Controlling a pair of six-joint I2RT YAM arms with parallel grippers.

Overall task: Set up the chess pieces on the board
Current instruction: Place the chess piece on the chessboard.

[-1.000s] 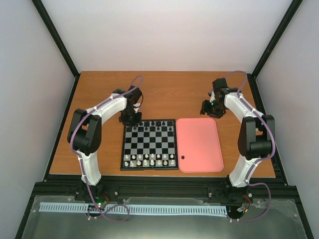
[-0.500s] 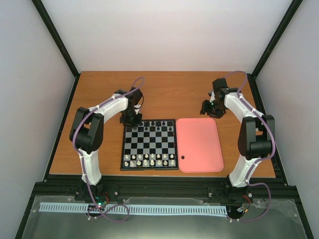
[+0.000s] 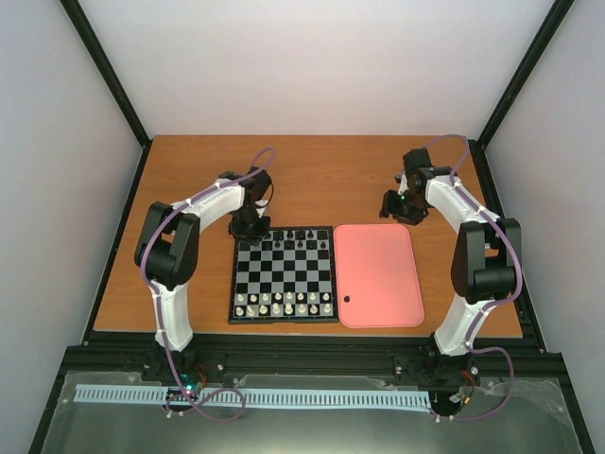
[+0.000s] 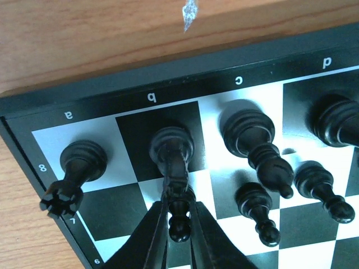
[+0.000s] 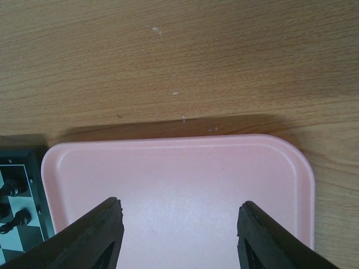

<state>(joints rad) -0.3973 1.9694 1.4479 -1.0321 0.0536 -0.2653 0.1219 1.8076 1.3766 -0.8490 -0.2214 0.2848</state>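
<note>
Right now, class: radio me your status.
Left gripper shut on black pawn on board. Right gripper open over pink tray. Another black piece crowds it.

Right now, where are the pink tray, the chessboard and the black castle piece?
pink tray (image 3: 378, 270): top view, bare middle of its floor.
chessboard (image 3: 284, 274): top view, an empty middle square.
black castle (image 4: 83, 162): left wrist view, its round base.

a brown wood-grain table top (image 3: 321, 180) is being shown. a small square chessboard with black and pale grey squares and a black border (image 3: 284, 274) is lying flat on it, just beside a pink rounded rectangular tray (image 3: 378, 270) on its right. pale specks (image 5: 175, 93) are being shown on the wood beyond the tray.
</note>
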